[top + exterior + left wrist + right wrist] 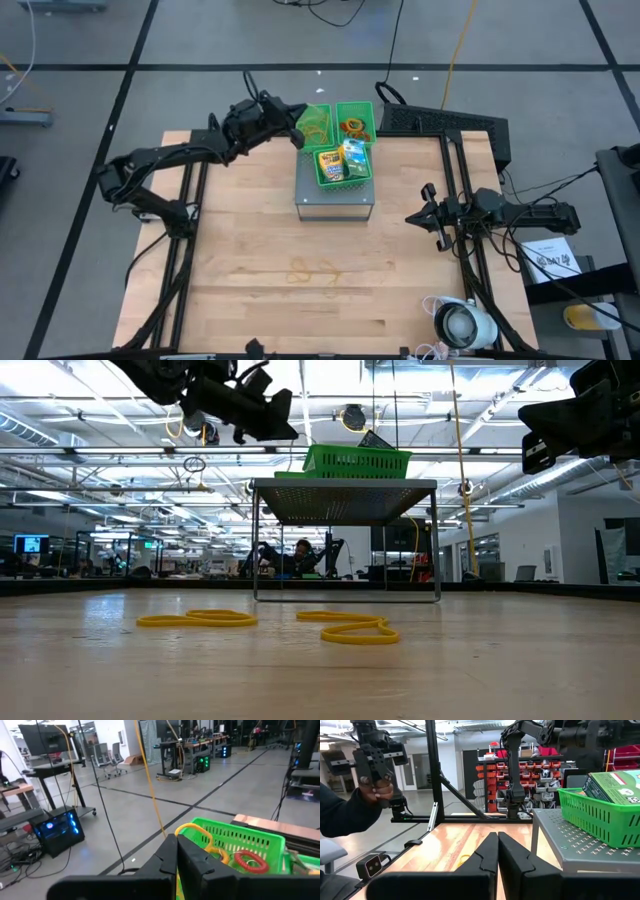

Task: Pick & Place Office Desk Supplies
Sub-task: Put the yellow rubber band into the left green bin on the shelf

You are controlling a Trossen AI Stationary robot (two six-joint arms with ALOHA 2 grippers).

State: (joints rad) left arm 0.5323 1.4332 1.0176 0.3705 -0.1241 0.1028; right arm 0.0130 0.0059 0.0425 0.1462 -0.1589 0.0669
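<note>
Overhead, worktop (pixel 250 300): pale wood, with a grey perforated stand (pixel 335 200) at its far middle carrying three green mesh bins (pixel 358 108).
Overhead, supplies: a yellow-green crayon box (pixel 330 165) and a green-white packet (pixel 356 158) share the nearest bin; coloured rings (pixel 352 127) lie in the far right bin; tan rubber bands (pixel 316 124) sit in the far left bin. More yellow rubber bands (pixel 315 270) lie loose on the wood, nearer the front edge.
Overhead, left claw (pixel 298 137): closed, holding a yellow rubber band, above the far left bin's edge.
Overhead, right claw (pixel 413 216): closed and empty, over the worktop's right side, well apart from the stand.
Overhead, other: a white round device (pixel 462 324) with cables at the front right corner.
Table level: two loops of yellow band (pixel 197 619) and (pixel 348 627) lie flat on the wood before the stand (pixel 345 488); a green bin (pixel 357 461) sits on top. Both arms hang high, left claw (pixel 285 420) close to the bin.
Left wrist: shut fingers (pixel 170 857) point at a green bin (pixel 250 840) holding a red ring (pixel 250 861) and a yellow band (pixel 200 834).
Right wrist: shut fingers (pixel 492 851) face the stand (pixel 580 847); a bin (pixel 600 817) holds a green-white box (pixel 615 785). A person's hand (pixel 372 790) grips a handle device at the room's side.
</note>
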